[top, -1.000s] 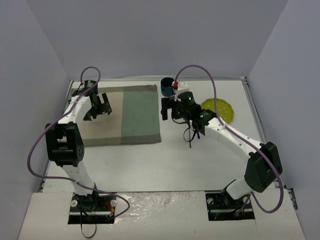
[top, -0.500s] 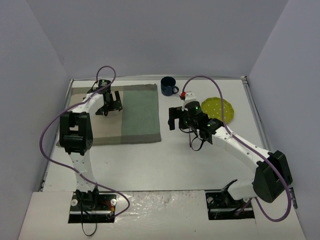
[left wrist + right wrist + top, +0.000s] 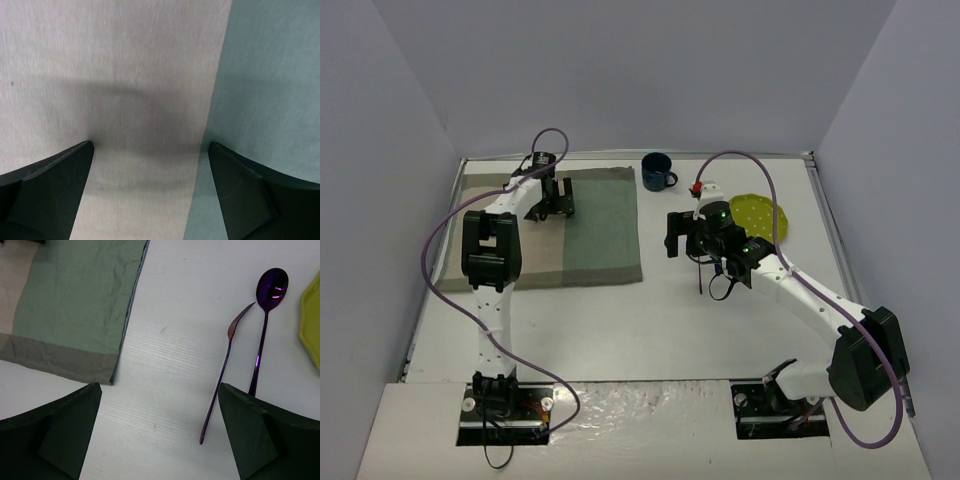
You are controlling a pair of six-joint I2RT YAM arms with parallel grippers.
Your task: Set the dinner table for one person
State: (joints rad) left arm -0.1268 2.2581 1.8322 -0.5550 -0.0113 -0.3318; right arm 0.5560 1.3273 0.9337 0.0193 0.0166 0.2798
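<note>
in the overhead view the right arm covers most of the cutlery, so only a thin dark stem shows beneath it. the right wrist view gives more: a purple fork and a purple spoon lie side by side on bare white, the fork's tines just beside the spoon's bowl. the end of the spoon's handle is lost behind the right finger. the yellow-green plate is partly hidden by the arm from above and cut off at the wrist view's edge. the left wrist view shows only cloth and two dark fingers running out of the frame.

the dinner table lies under both arms. the left gripper hangs over the far part of the placemat, above the seam where beige meets green, jaws spread wide and holding nothing. whether it touches the cloth cannot be told. the right gripper hovers over bare tabletop between the placemat's right edge and the cutlery, also wide and empty.

the table is flat and white with a thin metal rim. the placemat sits at its far left. a dark blue mug stands near the mat's far right corner, and the plate is at the far right. plain pale grey walls close in on three sides.
</note>
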